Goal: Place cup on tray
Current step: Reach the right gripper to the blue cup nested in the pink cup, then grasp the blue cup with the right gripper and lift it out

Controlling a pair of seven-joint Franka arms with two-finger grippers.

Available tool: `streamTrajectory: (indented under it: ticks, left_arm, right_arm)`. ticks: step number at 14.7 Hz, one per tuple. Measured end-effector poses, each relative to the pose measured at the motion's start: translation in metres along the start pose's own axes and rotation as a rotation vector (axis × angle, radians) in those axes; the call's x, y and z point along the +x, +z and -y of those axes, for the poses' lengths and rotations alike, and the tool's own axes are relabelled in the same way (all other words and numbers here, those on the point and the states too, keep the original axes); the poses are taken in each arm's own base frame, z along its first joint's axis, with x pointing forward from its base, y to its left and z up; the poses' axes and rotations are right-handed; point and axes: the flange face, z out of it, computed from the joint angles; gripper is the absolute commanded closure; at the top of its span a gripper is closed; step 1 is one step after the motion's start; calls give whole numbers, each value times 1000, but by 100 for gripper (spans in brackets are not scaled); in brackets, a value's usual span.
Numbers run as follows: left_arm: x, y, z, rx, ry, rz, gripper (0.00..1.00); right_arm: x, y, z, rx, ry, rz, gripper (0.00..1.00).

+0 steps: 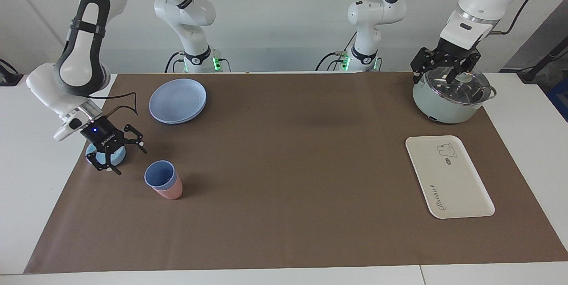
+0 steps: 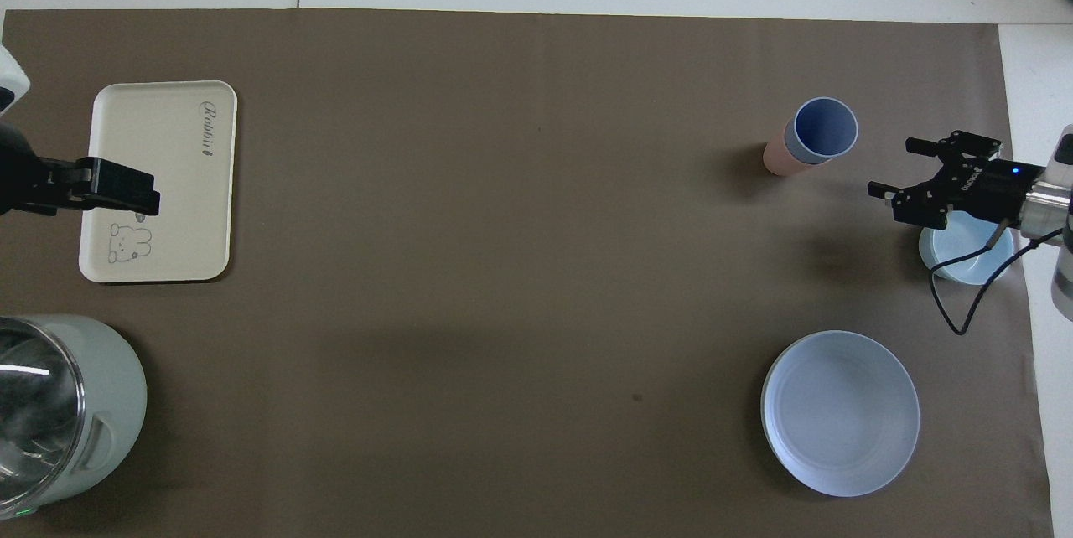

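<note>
The periwinkle-blue cup [image 1: 159,174] [image 2: 826,127] stands upright, nested inside a pink cup [image 1: 171,192] [image 2: 775,161], toward the right arm's end of the table. My right gripper [image 1: 131,162] [image 2: 890,166] is open and low, between the cups and a light-blue bowl [image 1: 117,157] [image 2: 964,257], and touches neither cup. The cream-white tray [image 1: 448,178] [image 2: 168,228] with a bear print lies toward the left arm's end and holds nothing. My left gripper [image 1: 437,78] is open and hangs high near the tray, waiting.
A pale green pot with a glass lid [image 1: 448,98] [image 2: 59,404] stands nearer to the robots than the tray. A round blue-lilac plate [image 1: 177,100] [image 2: 841,412] lies nearer to the robots than the bowl. A brown mat [image 1: 288,165] covers the table.
</note>
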Motion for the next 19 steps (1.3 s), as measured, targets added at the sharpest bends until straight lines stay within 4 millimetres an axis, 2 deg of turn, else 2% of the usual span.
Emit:
streamTrajectory:
  ticks: [3,5,11,19]
  left_arm:
    - [0,0,0,0,0,-2,0]
    - [0,0,0,0,0,-1,0]
    - [0,0,0,0,0,-1,0]
    - [0,1,0,0,-1,1,0]
  right_arm:
    - [-26,31,-4,6,14,-85,0]
    - [-30,43,-2,12,43,-108,0]
    - [-12,66,15,30,47,-136,0]
    - [2,87,29,2,29,-172,0]
